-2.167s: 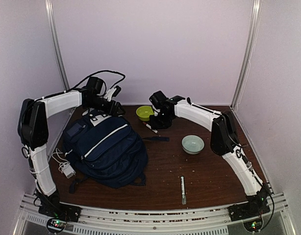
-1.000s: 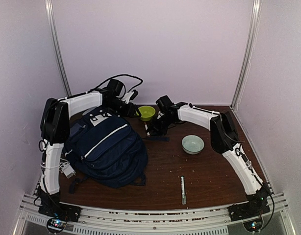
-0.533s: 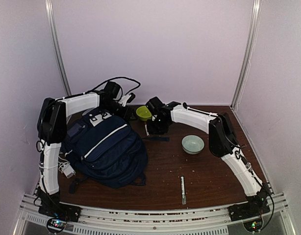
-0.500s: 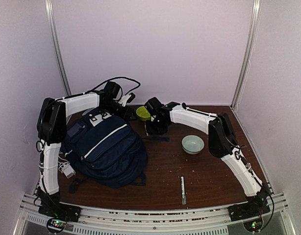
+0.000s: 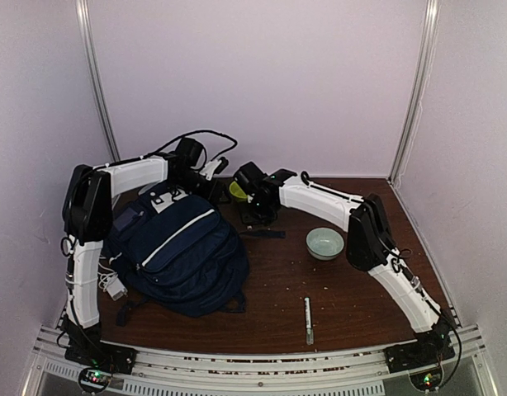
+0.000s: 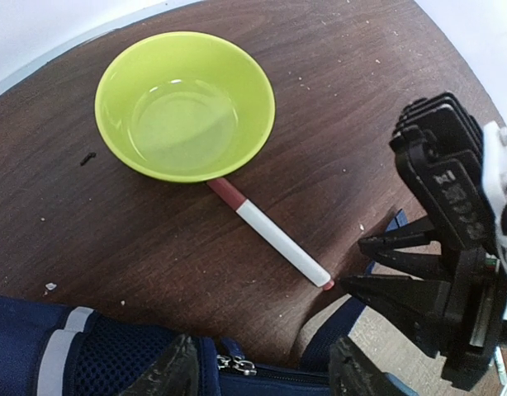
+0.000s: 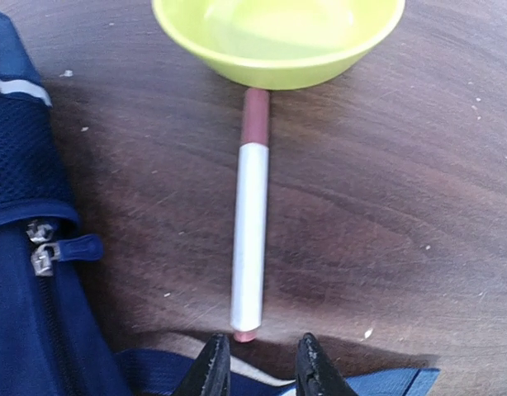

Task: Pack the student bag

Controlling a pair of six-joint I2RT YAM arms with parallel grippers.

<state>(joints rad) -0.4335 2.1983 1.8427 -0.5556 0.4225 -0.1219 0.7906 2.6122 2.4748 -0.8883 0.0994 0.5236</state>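
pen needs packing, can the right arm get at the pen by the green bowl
Probably yes: the right gripper stands open just short of the pen's near end, nothing between. The bag lies beside it, the green bowl at its far end.

One navy backpack (image 5: 183, 256) is counted at the left of the overhead frame, and only one. Two bowls are tallied: a lime-green bowl (image 6: 186, 106) at the upper centre and a pale green bowl (image 5: 324, 242) right of centre. Two writing tools are picked out: a white marker (image 7: 248, 235) with a dark red cap, seen just below the lime-green bowl in the right wrist frame, and a white pen (image 5: 308, 320) low in the centre of the overhead frame. One white charger (image 5: 113, 285) with its cable is spotted at the far left edge. Two arms are counted, the left arm (image 5: 125, 173) and the right arm (image 5: 319, 198), over a single brown table (image 5: 361, 289).
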